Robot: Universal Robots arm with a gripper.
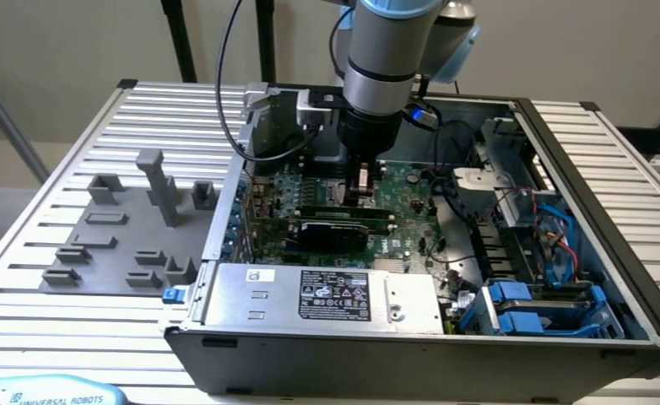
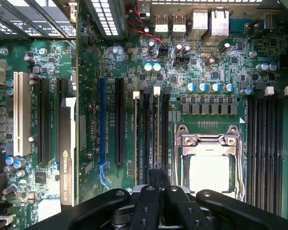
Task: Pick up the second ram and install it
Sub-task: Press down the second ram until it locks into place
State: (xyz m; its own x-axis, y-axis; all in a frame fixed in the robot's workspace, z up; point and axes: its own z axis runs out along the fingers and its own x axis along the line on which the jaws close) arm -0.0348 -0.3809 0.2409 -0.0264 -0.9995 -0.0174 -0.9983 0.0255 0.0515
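Second ram sits edge-on in its motherboard slot, under the closed, empty jaws of the gripper. Insertion step; already aligned, needs only a straight press.

An open computer case sits on a slatted metal worktop. Inside lies the green motherboard, with a bare processor socket and a dark graphics card standing in a slot. At the case's near edge is the silver power supply. On the exterior view's left rests a grey fixture plate.
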